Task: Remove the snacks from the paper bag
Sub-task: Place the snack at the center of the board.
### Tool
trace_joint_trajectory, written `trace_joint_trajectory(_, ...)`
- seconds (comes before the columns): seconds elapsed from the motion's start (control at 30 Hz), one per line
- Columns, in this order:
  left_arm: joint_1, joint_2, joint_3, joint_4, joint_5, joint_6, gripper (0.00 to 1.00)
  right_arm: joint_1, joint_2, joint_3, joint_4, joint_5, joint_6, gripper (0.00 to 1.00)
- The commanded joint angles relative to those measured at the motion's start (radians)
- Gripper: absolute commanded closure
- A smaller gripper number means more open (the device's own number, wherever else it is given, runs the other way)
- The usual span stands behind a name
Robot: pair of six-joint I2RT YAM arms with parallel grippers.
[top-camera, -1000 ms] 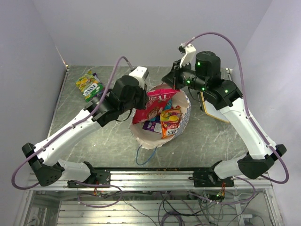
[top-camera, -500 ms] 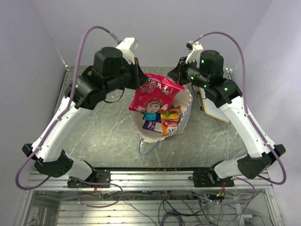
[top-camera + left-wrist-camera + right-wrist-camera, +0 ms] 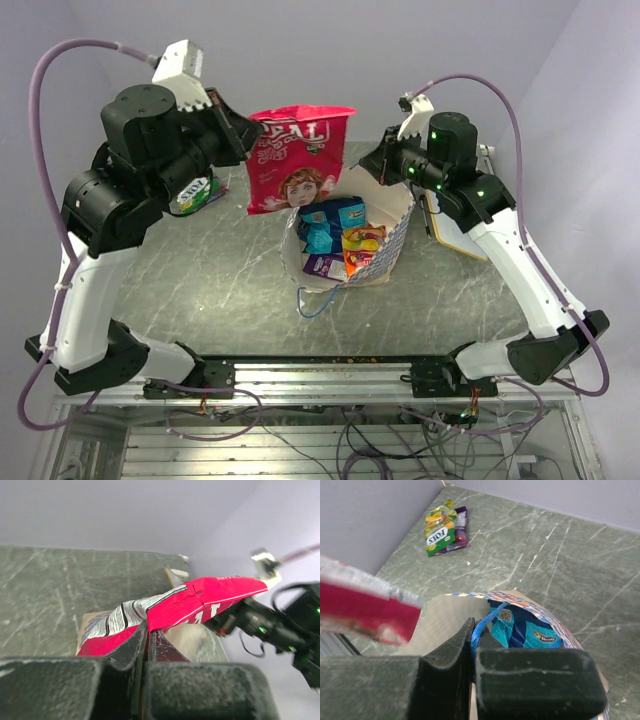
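My left gripper (image 3: 238, 135) is shut on the corner of a big red-pink snack packet (image 3: 295, 160), which hangs in the air above and left of the paper bag (image 3: 400, 215). From the left wrist, the packet (image 3: 200, 602) stretches away from my left gripper (image 3: 146, 630). My right gripper (image 3: 475, 630) is shut on the bag's blue string handle (image 3: 487, 622) at the far rim and holds the mouth open. A blue packet (image 3: 330, 220), an orange-yellow one (image 3: 362, 250) and a purple one (image 3: 322, 268) lie in the bag.
A yellow-green packet (image 3: 439, 530) and a purple packet (image 3: 461, 525) lie on the table at the far left, partly behind my left arm in the top view. A flat white board with a tan edge (image 3: 452, 238) lies right of the bag. The second handle loop (image 3: 315, 303) hangs in front.
My left arm has risen and swung back-left, lifting the red-pink packet fully out of the bag. The blue packet beneath it now shows. The right gripper kept its hold on the handle.
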Motion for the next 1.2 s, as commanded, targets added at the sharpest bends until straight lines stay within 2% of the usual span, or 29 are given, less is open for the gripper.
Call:
trace_joint_trajectory(0.0,0.008,-0.065,-0.083,-0.002,-0.334,-0.144,0.93,-0.003,-0.055,0.049,-0.003,-0.069,-0.01,1.0)
trace_joint_trajectory(0.17,0.015,-0.095,-0.163,-0.058,-0.478,-0.224,0.93,-0.003,-0.084,0.019,0.062,-0.12,0.012,1.0)
trace_joint_trajectory(0.37,0.024,-0.099,-0.198,-0.195,-0.61,-0.307,0.93,-0.003,-0.094,0.047,0.037,-0.103,-0.027,1.0)
trace_joint_trajectory(0.6,0.038,-0.194,-0.531,-0.093,-0.496,-0.442,0.93,-0.003,-0.126,0.009,0.052,-0.123,-0.018,1.0)
trace_joint_trajectory(0.77,0.115,-0.207,-0.721,0.049,-0.327,-0.484,0.93,-0.003,-0.126,0.032,0.037,-0.111,-0.04,1.0)
trace_joint_trajectory(0.9,0.229,-0.193,-0.839,0.072,-0.233,-0.453,0.93,-0.003,-0.128,0.023,0.041,-0.121,-0.035,1.0)
trace_joint_trajectory(0.93,0.271,-0.205,-0.914,0.072,-0.202,-0.453,0.93,-0.003,-0.13,0.019,0.043,-0.124,-0.031,1.0)
trace_joint_trajectory(1.07,0.557,-0.314,-1.2,0.185,0.103,-0.42,0.93,-0.003,-0.127,0.026,0.04,-0.129,-0.03,1.0)
trace_joint_trajectory(1.17,0.701,-0.363,-1.297,0.192,0.083,-0.294,0.93,-0.003,-0.132,0.023,0.037,-0.114,-0.034,1.0)
